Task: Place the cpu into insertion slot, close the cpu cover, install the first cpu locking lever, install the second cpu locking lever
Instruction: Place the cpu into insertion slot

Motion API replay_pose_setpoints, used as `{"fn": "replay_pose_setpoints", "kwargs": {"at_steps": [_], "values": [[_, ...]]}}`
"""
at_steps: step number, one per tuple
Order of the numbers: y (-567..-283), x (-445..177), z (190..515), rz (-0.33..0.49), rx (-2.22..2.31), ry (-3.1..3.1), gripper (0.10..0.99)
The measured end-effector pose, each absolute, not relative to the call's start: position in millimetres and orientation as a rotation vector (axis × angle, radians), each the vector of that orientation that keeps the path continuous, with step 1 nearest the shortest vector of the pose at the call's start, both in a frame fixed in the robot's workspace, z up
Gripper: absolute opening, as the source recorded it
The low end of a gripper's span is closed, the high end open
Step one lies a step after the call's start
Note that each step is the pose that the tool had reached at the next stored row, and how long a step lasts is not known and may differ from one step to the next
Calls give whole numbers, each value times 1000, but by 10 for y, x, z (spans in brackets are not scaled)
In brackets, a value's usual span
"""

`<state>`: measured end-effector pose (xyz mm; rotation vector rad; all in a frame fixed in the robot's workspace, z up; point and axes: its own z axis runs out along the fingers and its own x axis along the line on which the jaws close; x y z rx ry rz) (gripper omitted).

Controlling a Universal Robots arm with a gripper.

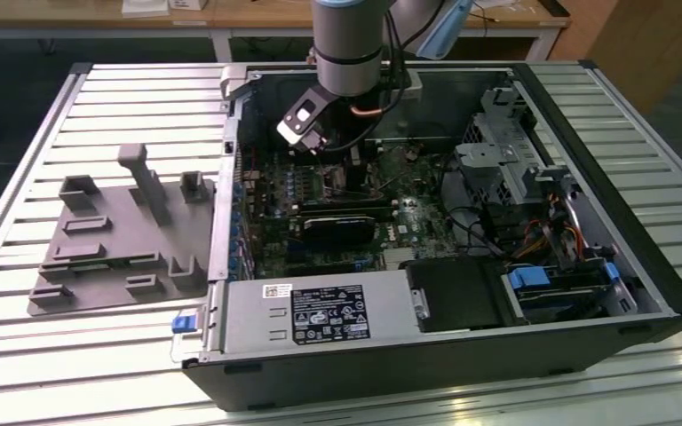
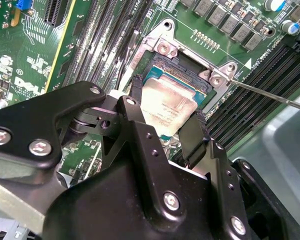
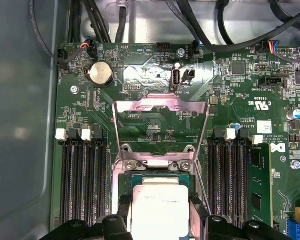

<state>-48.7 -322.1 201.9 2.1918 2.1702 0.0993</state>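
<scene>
The cpu (image 3: 159,212), a small square chip with a silvery top, sits between my gripper's (image 3: 160,220) two black fingers (image 3: 197,206), which are shut on its edges. It hangs slightly tilted just over the insertion slot (image 3: 160,176), whose dark socket and silver rim show beyond the chip. In the second wrist view the cpu (image 2: 166,104) covers most of the insertion slot (image 2: 182,70). The cpu cover (image 3: 160,103) is swung open and stands at a slant above the green motherboard (image 3: 140,75). In the exterior view the gripper (image 1: 338,169) reaches down inside the computer case.
A thin metal lever rod (image 2: 270,92) stands off beside the socket. Rows of black memory slots (image 3: 82,180) flank it on both sides. A black card (image 1: 341,226), a power supply (image 1: 317,315) and cables (image 1: 483,222) crowd the case. A grey fixture plate (image 1: 116,244) lies at the exterior view's left.
</scene>
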Motion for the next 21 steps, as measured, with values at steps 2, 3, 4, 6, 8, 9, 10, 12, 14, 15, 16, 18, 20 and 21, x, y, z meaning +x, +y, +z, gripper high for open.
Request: {"fn": "replay_pose_setpoints", "kwargs": {"at_steps": [2,3,4,6,8,9,10,12,14,15,16,18,20,21], "values": [[-3222,-487,2018,99,2192,2170,537],[-3221,-487,2016,99,2192,2170,537],[-3221,-487,2014,99,2192,2170,537],[-3221,-487,2010,99,2192,2170,537],[-3221,-487,2006,99,2192,2170,537],[-3221,-488,2005,99,2192,2170,537],[-3222,-488,2004,99,2192,2170,537],[-3221,-490,2001,99,2192,2170,537],[-3221,-492,1998,99,2192,2170,537],[-3221,-493,1995,99,2192,2170,537],[-3221,-496,1993,99,2192,2170,537],[-3221,-499,1988,99,2192,2170,537],[-3221,-500,1983,99,2192,2170,537],[-3221,-500,1980,99,2192,2170,537]]}}
